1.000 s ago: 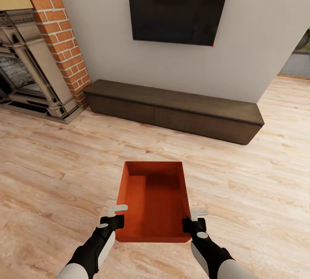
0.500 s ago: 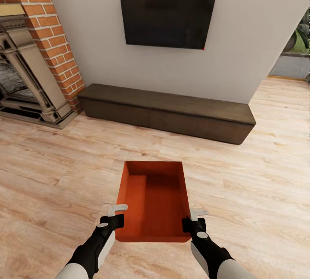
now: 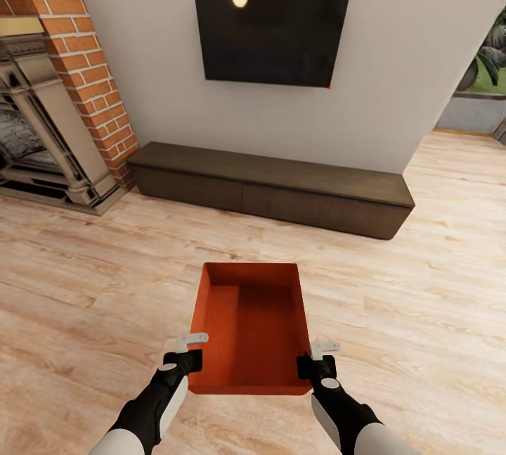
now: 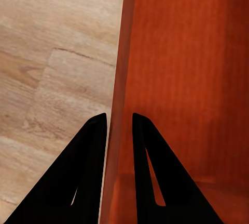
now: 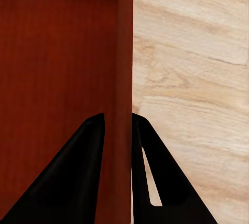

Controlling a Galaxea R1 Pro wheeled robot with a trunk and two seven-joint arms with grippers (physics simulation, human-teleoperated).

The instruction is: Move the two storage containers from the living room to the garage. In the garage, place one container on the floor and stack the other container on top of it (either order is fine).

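Note:
One orange-red storage container [image 3: 251, 328] is held in front of me above the light wood plank floor of the living room, open top up and empty. My left gripper [image 3: 193, 360] is shut on its left wall near the close corner, and my right gripper [image 3: 309, 365] is shut on its right wall. In the left wrist view the black fingers [image 4: 85, 172] straddle the container's wall [image 4: 116, 109], one outside and one inside. The right wrist view shows the same pinch, fingers [image 5: 83, 177] on either side of the wall [image 5: 124, 78].
A long dark low bench [image 3: 270, 188] runs along the white wall ahead, under a black TV [image 3: 270, 31]. The red-brick fireplace [image 3: 49, 96] stands at the left. An opening with a plant [image 3: 485, 68] lies at the far right. Wood floor [image 3: 422, 300] spreads around me.
The whole view has shifted: the wall, TV and bench slid left and slightly down, so the camera turned right. The container and both grippers hold the same place in the picture.

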